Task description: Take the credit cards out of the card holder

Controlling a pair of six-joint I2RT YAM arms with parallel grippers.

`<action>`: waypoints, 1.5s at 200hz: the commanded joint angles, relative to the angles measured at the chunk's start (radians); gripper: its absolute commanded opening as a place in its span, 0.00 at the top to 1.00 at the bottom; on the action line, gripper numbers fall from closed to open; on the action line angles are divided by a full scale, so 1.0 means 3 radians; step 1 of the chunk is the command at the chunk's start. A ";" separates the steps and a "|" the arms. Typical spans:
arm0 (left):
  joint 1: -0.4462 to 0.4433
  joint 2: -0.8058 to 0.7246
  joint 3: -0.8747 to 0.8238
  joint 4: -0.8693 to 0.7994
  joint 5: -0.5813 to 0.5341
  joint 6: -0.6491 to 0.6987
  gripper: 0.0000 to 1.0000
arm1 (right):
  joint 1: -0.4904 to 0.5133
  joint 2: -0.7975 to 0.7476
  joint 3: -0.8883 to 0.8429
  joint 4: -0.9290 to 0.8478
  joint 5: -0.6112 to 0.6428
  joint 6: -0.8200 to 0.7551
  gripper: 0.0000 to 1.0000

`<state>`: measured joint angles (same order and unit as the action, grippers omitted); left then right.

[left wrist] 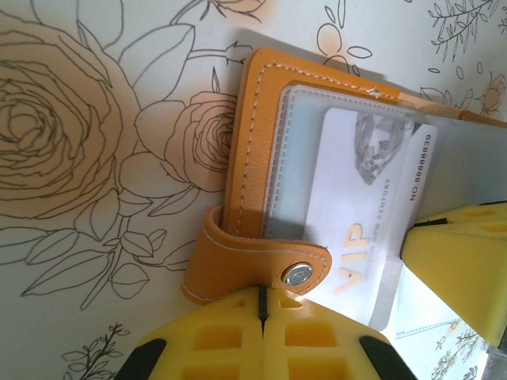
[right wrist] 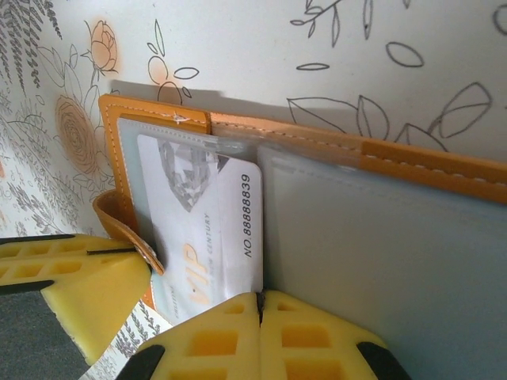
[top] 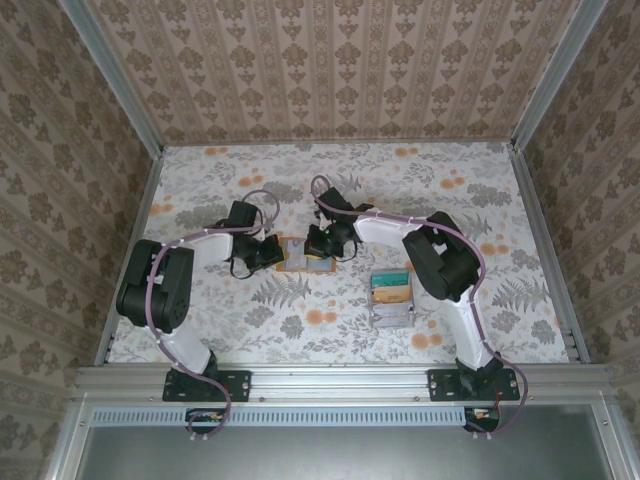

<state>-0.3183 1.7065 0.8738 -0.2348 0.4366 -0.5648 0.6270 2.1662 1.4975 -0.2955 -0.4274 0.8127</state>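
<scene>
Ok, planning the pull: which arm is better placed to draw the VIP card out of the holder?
Right. The right gripper is shut on a corner of the VIP card; the left gripper pinches the snap strap.
</scene>
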 commanded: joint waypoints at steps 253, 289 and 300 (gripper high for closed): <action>0.0007 0.0052 -0.0059 -0.0194 -0.0089 -0.0019 1.00 | -0.0116 -0.0430 -0.0497 0.0158 0.0193 0.0066 1.00; 0.0018 0.0019 -0.0054 -0.0200 -0.0081 -0.0014 1.00 | -0.0143 -0.0669 -0.0545 0.0003 0.0266 -0.0121 1.00; 0.0018 0.0009 -0.0042 -0.0202 -0.0072 -0.0009 1.00 | -0.0147 -0.0750 -0.0538 -0.0075 0.0296 -0.0191 1.00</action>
<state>-0.3191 1.7088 0.8738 -0.2348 0.4408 -0.5648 0.5896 2.0163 1.3453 -0.2447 -0.3916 0.8143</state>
